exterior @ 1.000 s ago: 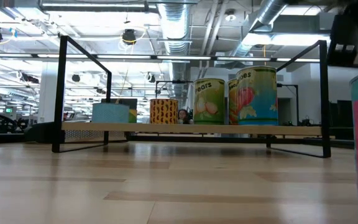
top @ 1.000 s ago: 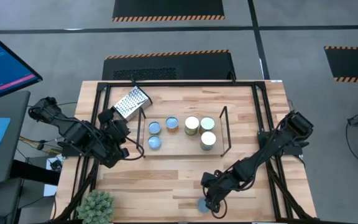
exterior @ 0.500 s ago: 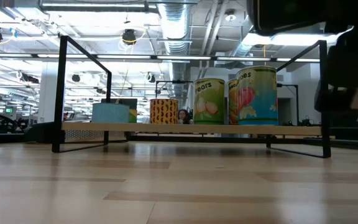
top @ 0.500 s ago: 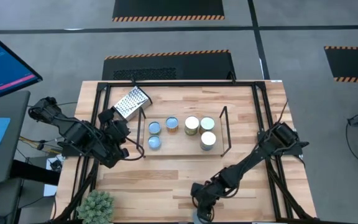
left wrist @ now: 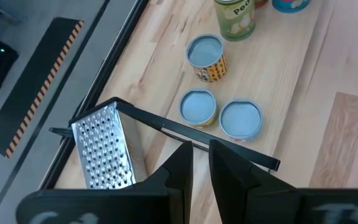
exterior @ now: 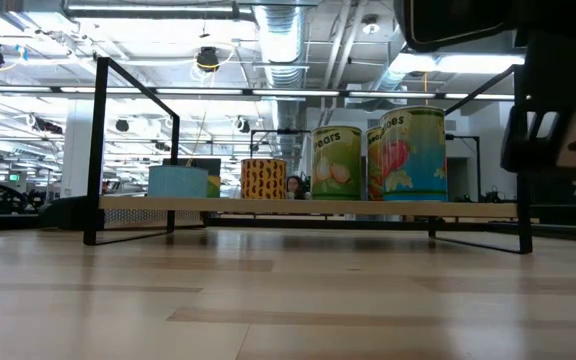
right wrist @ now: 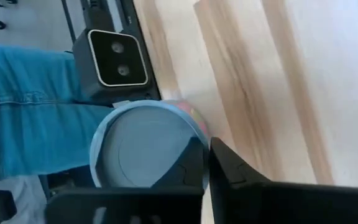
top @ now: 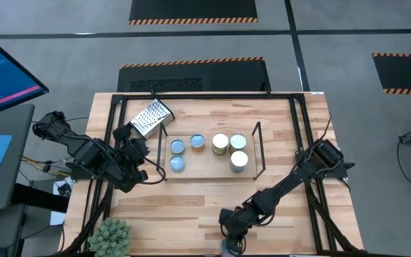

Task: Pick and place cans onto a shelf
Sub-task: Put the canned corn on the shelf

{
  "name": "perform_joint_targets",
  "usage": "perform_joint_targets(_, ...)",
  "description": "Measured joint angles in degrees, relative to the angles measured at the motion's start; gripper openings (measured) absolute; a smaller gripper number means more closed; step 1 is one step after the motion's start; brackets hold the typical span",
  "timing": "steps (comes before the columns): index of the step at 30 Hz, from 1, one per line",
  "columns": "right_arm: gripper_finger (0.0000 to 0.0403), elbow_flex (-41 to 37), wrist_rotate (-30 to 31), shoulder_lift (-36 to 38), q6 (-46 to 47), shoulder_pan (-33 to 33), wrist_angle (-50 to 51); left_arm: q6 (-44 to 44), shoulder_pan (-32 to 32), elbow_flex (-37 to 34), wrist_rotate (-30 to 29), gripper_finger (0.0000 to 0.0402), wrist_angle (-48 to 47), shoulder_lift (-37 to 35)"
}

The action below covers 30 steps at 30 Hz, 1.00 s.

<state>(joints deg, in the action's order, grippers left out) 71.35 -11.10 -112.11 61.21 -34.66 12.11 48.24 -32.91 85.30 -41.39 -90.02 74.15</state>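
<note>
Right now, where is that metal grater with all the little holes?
From above, the grater lies at the table's far left, just beyond the shelf's left end, near the left gripper.

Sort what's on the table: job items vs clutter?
Job:
- five lidded round tins on the shelf
- black-wire, light-wood shelf
- grey-lidded tin at the right gripper

Clutter:
- perforated metal grater
- small green plant

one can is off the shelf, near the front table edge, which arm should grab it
Right. The right pincer hangs at the front edge directly over the loose can. The left pincer waits beside the shelf's left end, far from it.
</note>
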Motion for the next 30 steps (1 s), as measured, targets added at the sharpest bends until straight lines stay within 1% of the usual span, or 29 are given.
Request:
perform_joint_targets(3, 0.0010, 0.2, 0.0, 0.5, 0.1, 0.3, 1.6, -0.6, 0.0, 0.0, 0.0, 0.0043, 0.0, 0.0)
perform_joint_targets(6, 0.0007, 2.2, 0.2, 1.3, -1.1, 0.4, 7.7, -0.6, 0.0, 0.0, -0.6, 0.0043, 0.0, 0.0)
perform_joint_targets(8, 0.0006, 3.9, 0.4, 2.0, -3.6, 0.7, 12.6, -0.6, 0.0, 0.0, -1.4, 0.0043, 0.0, 0.0)
perform_joint_targets(17, 0.0006, 16.6, 1.0, 9.0, -14.5, 4.0, 30.4, -1.7, 0.0, 0.0, -1.6, 0.0043, 0.0, 0.0)
perform_joint_targets(19, 0.0007, 20.0, 2.3, 10.6, -16.6, 5.5, 33.2, -2.0, 0.0, 0.0, -1.6, 0.0043, 0.0, 0.0)
perform_joint_targets(21, 0.0006, 23.3, 3.8, 11.5, -19.8, 7.4, 33.1, -2.0, 0.0, 0.0, -1.5, 0.0043, 0.0, 0.0)
perform_joint_targets(23, 0.0005, 26.2, 5.4, 12.0, -25.4, 9.5, 33.2, -2.0, 0.0, 0.0, -1.5, 0.0043, 0.0, 0.0)
perform_joint_targets(27, 0.0005, 31.7, 11.6, 12.1, -37.3, 14.5, 32.5, -2.0, 0.0, 0.0, -1.5, 0.0043, 0.0, 0.0)
perform_joint_targets(30, 0.0006, 34.1, 15.1, 11.2, -43.1, 19.2, 30.9, -2.0, 0.0, 0.0, -1.5, 0.0043, 0.0, 0.0)
